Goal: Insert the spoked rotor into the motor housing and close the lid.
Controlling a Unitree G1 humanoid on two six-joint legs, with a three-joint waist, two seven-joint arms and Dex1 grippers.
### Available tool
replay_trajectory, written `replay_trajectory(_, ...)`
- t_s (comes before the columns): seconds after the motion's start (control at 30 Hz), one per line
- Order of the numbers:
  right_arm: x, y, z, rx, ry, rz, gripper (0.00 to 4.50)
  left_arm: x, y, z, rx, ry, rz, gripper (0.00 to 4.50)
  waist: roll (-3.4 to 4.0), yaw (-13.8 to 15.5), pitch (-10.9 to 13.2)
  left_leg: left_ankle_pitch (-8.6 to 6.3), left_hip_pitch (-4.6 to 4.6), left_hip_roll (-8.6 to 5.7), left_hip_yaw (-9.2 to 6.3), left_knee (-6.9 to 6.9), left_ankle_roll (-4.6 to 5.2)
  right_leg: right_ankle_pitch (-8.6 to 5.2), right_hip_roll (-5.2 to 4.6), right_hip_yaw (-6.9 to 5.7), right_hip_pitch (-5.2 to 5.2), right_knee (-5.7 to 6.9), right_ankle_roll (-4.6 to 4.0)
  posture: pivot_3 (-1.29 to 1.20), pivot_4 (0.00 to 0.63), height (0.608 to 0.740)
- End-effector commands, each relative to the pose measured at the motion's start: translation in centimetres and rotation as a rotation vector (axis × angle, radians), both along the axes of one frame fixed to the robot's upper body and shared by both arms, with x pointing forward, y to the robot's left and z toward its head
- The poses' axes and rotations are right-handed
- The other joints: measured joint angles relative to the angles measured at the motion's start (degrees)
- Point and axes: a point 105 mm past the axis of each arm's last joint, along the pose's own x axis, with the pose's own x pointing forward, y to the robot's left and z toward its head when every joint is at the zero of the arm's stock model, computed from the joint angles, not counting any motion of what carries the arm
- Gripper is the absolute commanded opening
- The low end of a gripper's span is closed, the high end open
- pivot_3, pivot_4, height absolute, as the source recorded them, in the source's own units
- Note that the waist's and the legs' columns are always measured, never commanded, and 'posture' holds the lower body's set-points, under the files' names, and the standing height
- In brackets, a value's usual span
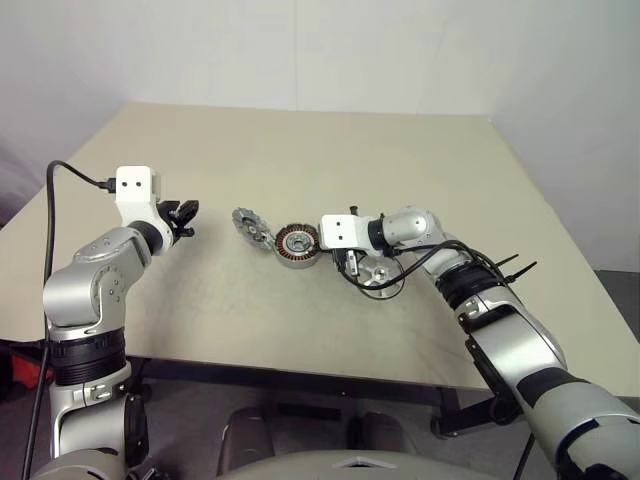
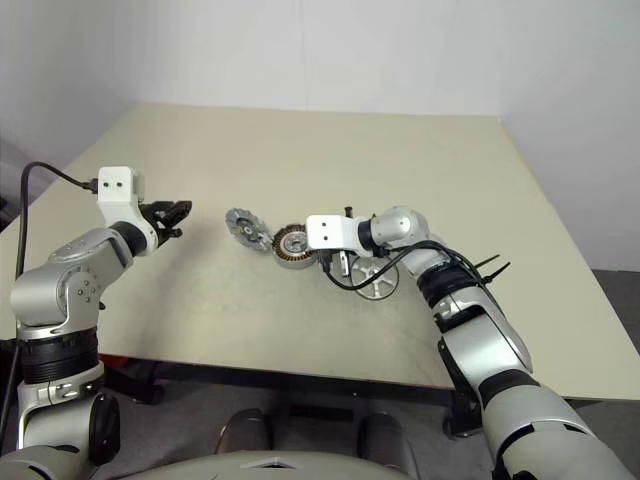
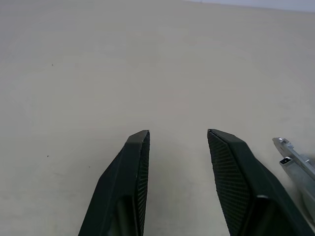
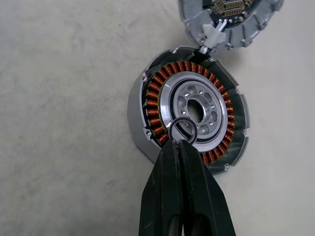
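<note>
Head views: beige tabletop (image 1: pixel 300 150) with three parts in a loose row near the middle. Lid (image 1: pixel 252 229) sits tilted on edge at the robot's left end, touching or just beside the housing (image 1: pixel 297 244), which lies flat, copper windings up. Rotor (image 1: pixel 375 272) lies flat on the tabletop on the housing's right, under the right wrist and partly hidden by cables. Right tool (image 2: pixel 331 262) reaches across toward the housing, pointing left and down. Left tool (image 1: pixel 183 217) hangs over bare tabletop well left of the lid, pointing toward the parts. Left wrist view: left tool (image 3: pixel 178 140) fingers (image 3: pixel 130 172) stand partly apart with a clear gap, nothing between them, bare tabletop beyond; a silver notched edge, apparently the lid (image 3: pixel 294 162), shows past one finger. Right wrist view: right tool (image 4: pixel 178 142) fingers (image 4: pixel 167 187) are pressed together, tips at a small dark ring (image 4: pixel 182 130) lying on the housing's (image 4: pixel 189 110) silver centre, near the bore; can't tell if the ring is actually pinched or just touched. Lid (image 4: pixel 231 22) leans against the housing's far rim, connector side facing the camera.
</note>
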Motion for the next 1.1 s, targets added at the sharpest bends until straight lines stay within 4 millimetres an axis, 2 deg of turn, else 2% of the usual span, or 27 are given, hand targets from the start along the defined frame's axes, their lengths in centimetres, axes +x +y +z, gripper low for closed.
replay_trajectory(0.03, 0.7, 0.6, 1.5, -0.006, -0.065, 0.017, 0.04, -0.1, 0.2, 1.6, 0.021, -0.057, 0.0, 1.97, 0.0, 0.0, 0.0, 0.0, 0.0, 0.0, 0.0, 0.01, 0.0, 0.0, 0.0, 0.0, 0.0, 0.0, 0.0, 0.0, 0.0, 0.74)
replay_trajectory(0.4, 1.5, 1.5, 0.7, -0.04, -0.084, 0.009, 0.04, -0.4, 0.2, 1.2, 0.021, -0.048, 0.005, 1.97, 0.0, -0.07, 0.0, -0.01, -0.01, 0.0, 0.0, 0.02, 0.02, 0.0, 0.0, 0.0, -0.01, 0.01, -0.01, 0.0, 0.0, 0.74)
replay_trajectory(0.67, 1.4, 2.2, 0.5, -0.038, -0.084, 0.024, 0.04, -0.7, 0.9, 1.3, 0.029, -0.049, 0.025, 1.97, 0.0, -0.08, 0.0, -0.01, 0.03, 0.01, 0.0, 0.02, 0.02, 0.01, 0.01, 0.01, 0.0, 0.06, -0.02, 0.0, 0.0, 0.74)
replay_trajectory(1.1, 1.2, 3.8, 0.4, -0.02, -0.076, 0.034, 0.04, -0.8, 0.6, 1.1, 0.031, -0.045, 0.024, 1.97, 0.0, -0.21, 0.0, -0.01, 0.06, 0.02, 0.0, 0.02, 0.02, 0.01, 0.02, 0.02, 0.0, 0.1, -0.02, 0.0, 0.0, 0.74)
